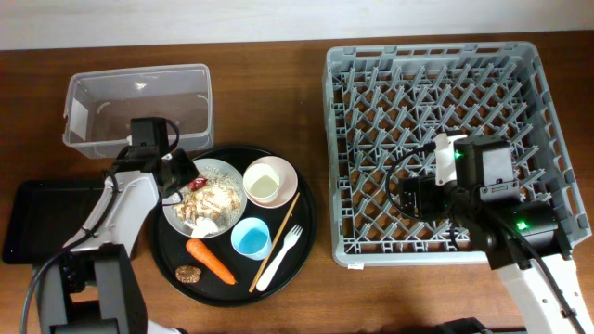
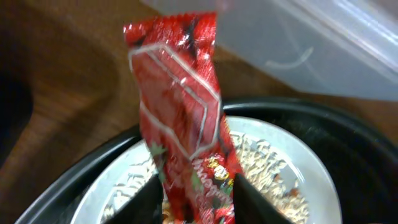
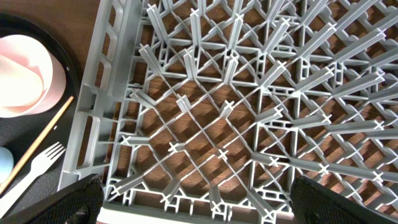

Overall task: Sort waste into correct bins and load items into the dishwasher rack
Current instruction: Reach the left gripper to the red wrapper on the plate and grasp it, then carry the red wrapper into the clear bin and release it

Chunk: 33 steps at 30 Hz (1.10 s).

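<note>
Where the left pincer (image 2: pixel 198 196) grips, the red wrapper (image 2: pixel 180 112) stands upright.

White-shelled left arm (image 1: pixel 128 202) and right arm (image 1: pixel 546 278), black joint housings (image 1: pixel 148 134), small green light (image 1: pixel 522 224) on the right.

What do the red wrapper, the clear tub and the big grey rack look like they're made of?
Red wrapper: probably thin plastic film, glossy; it creases and catches the light.
Clear tub: transparent plastic, seemingly rigid; the table shows through it.
Grey rack: likely moulded plastic, matte; one even colour across lattice and pegs.
</note>
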Each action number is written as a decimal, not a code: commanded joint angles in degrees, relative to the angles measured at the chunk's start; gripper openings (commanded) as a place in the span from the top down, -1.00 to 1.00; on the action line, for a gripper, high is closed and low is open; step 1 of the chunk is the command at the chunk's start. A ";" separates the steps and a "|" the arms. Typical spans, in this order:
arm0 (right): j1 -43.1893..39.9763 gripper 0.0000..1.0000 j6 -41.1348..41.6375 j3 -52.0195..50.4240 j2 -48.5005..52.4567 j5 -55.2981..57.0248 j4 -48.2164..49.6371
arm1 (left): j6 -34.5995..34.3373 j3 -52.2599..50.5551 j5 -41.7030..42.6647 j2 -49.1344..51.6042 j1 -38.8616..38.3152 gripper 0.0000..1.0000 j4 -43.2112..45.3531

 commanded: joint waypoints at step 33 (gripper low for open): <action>0.37 -0.97 0.48 1.22 0.04 0.72 -0.42 | 1.81 2.51 0.98 -1.46 0.20 0.06 32.83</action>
